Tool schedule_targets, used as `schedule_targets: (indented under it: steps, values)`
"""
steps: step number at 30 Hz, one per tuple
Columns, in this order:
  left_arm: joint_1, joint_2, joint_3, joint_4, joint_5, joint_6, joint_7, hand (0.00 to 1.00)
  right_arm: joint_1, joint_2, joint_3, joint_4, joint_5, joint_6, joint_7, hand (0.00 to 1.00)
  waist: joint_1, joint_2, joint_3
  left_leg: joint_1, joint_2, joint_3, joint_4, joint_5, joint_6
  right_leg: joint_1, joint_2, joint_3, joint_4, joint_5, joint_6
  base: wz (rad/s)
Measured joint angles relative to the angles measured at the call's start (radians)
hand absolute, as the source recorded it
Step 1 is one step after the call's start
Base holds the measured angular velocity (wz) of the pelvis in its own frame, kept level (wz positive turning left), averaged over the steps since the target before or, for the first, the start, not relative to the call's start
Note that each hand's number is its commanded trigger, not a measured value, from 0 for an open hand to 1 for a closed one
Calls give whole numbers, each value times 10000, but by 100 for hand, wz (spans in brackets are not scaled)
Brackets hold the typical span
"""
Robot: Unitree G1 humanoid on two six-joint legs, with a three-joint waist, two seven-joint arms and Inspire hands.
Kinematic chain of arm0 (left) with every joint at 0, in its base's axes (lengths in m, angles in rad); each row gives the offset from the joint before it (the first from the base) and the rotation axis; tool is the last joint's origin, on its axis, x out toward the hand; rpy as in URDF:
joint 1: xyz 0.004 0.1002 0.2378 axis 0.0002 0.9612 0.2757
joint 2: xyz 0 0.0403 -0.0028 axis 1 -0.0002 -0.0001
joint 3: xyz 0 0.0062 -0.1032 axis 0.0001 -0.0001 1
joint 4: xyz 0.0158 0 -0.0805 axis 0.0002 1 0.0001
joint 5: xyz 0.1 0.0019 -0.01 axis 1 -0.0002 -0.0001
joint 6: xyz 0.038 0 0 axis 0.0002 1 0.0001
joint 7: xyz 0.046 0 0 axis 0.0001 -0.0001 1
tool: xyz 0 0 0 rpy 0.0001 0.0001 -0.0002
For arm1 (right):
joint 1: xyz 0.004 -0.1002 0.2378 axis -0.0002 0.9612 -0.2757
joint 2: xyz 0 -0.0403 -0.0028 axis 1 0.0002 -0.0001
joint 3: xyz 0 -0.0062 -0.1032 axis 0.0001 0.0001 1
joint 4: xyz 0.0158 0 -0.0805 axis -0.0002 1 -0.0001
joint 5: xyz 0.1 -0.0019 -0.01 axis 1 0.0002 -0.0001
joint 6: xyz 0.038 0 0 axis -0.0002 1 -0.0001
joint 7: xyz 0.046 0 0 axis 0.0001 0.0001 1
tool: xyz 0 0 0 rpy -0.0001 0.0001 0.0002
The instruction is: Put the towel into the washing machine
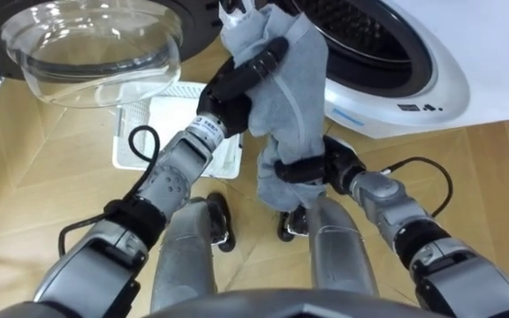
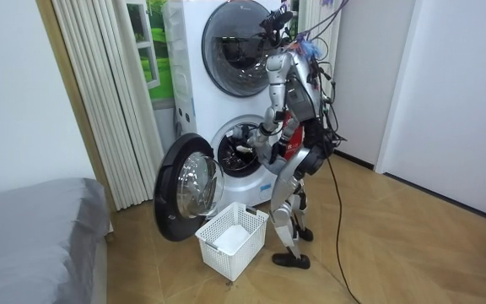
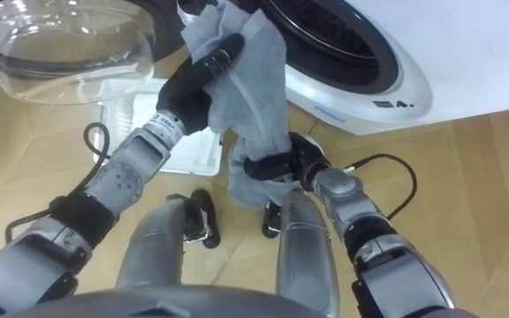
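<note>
- The grey towel [image 1: 294, 79] is up in the air at the top middle of the eye views. It hangs just in front of the dark drum opening [image 1: 360, 31] and isn't inside it yet.
- The left hand [image 1: 237, 84] comes up from the lower left, with its fingers curled tight round the upper part of the towel.
- The right hand [image 1: 325, 166] sits lower, near the centre, with fingers wrapped round the bunched bottom end. So both hands have hold of the cloth, and it's stretched roughly top to bottom between them.
- The washing machine [image 1: 414, 79] fills the upper right of the frame, with its white front ring showing. Its glass door [image 1: 87, 49] is swung open at the upper left.
- A white basket [image 1: 175, 106] sits on the wood floor below the door, behind the left forearm.
- In the room view, the robot stands right up against the lower machine, with a second round-door unit [image 2: 234, 38] stacked above it. The basket is by its feet, a curtain [image 2: 99, 93] hangs on the left, and there's a grey bed [image 2: 32, 228] in the bottom left corner.
</note>
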Motion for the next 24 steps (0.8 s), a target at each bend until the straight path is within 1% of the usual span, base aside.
schedule_targets:
  steps: [1, 5, 7, 9, 10, 12, 13, 14, 15, 16, 17, 19, 20, 21, 22, 24]
  values:
    - [47, 3, 100, 32, 10, 84, 2, 0, 24, -1, -15, 77, -3, 2, -44, 100, 4, 24, 14, 82, -9, -2, -44, 2, -3, 76, -2, -7, -28, -2, 3, 0]
    - [90, 1, 355, 178, -12, 146, 27, 0, 20, -3, -251, 252, 3, 47, -266, 100, 42, 117, 29, 106, -72, -24, -219, 73, -40, 98, -38, -53, -149, 4, 6, 3]
    - [222, 92, 446, 255, 44, 190, 57, 0, 55, -84, -414, 346, 10, 99, -375, 100, 223, 172, 36, 114, -70, -23, -220, 74, -41, 94, -41, -57, -143, 3, 7, 0]
    - [250, 72, 660, 634, 48, 192, 145, 0, 49, -100, -444, 419, 14, 199, -528, 100, 339, 173, 36, 142, -84, -20, -210, 82, -55, 94, -47, -66, -132, 3, 7, 0]
    - [300, 78, 809, 837, 44, 193, 313, 0, 60, -98, -453, 495, 14, 211, -641, 100, 447, 179, 35, 147, -130, -21, -222, 89, -67, 94, -55, -109, -141, 4, 5, 0]
    - [455, 47, 1113, 1035, 68, 207, 603, 0, 102, -102, -507, 639, 13, 213, -725, 100, 592, 204, 30, 155, -133, -24, -238, 95, -77, 95, -48, -119, -149, 4, 4, 0]
    - [587, 49, 1289, 1136, 336, 197, 773, 0, 166, -106, -547, 662, 31, 211, -771, 100, 759, 209, 30, 177, -129, 7, -327, 95, -78, 94, -31, -74, -153, 4, 4, 0]
    - [643, 60, 1365, 1196, 553, 193, 869, 0, 187, -116, -546, 691, 66, 213, -805, 100, 821, 224, 24, 183, -130, 13, -343, 95, -78, 96, -30, -74, -156, 4, 4, 0]
    - [739, 119, 1475, 1308, 1103, 155, 1119, 0, 235, -132, -551, 721, 224, 222, -916, 100, 890, 268, 27, 188, -148, 6, -383, 95, -79, 101, -49, -101, -153, 4, 5, 4]
    - [828, 105, 1779, 1399, 2041, 142, 1498, 0, 257, -144, -572, 825, 241, 222, -1037, 100, 988, 278, 29, 217, -148, 15, -451, 100, -85, 99, -55, -80, -157, 3, 5, 4]
    - [887, 95, 1894, 1396, 2526, 110, 1725, 0, 281, -173, -584, 848, 239, 237, -1073, 100, 1033, 281, 28, 223, -160, 12, -482, 116, -89, 97, -66, -72, -153, 3, 6, 0]
    - [1037, 104, 2183, 1606, 4680, -147, 2494, 0, 320, -324, -584, 920, 316, 265, -1109, 100, 1215, 344, 27, 220, -169, 10, -505, 123, -85, 97, -113, -85, -176, 2, 7, 0]
    - [1078, 112, 2225, 1691, 5295, -199, 2711, 0, 312, -351, -585, 992, 347, 263, -1126, 100, 1263, 350, 23, 226, -176, 9, -516, 126, -88, 98, -119, -87, -180, 2, 7, 3]
    - [1185, 134, 2246, 1809, 6322, -303, 3170, 0, 234, -397, -587, 1239, 601, 264, -1144, 100, 1298, 354, 21, 237, -249, 7, -566, 167, -86, 100, -163, -110, -171, -1, 11, 13]
    - [1237, 101, 2269, 1888, 7088, -341, 3578, 0, 226, -442, -657, 1460, 876, 259, -1151, 100, 1299, 354, 21, 253, -342, -15, -682, 249, -56, 100, -236, -131, -169, -12, 25, 17]
    - [1373, 89, 2270, 2041, 7785, -340, 4075, 0, 116, -476, -825, 1670, 1403, 261, -1170, 100, 1314, 352, 21, 252, -379, -15, -794, 331, -29, 100, -324, -190, -172, -15, 30, 18]
